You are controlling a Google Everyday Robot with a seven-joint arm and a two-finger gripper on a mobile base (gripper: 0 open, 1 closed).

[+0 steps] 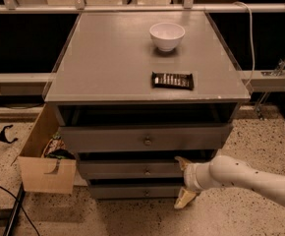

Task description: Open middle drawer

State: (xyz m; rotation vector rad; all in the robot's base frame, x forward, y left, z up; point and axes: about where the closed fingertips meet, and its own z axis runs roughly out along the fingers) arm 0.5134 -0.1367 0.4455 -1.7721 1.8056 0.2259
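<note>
Gripper (182, 182): fingers spread, grasping nothing, at the right end of the middle drawer (118, 170).
Handling: probably stiff, sliding under a steady pull.
Hold: central knob (147, 171), small, likely slippery.

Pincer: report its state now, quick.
Pincer: open, holding nothing, in front of the right end of the middle drawer, to the right of its knob.
</note>
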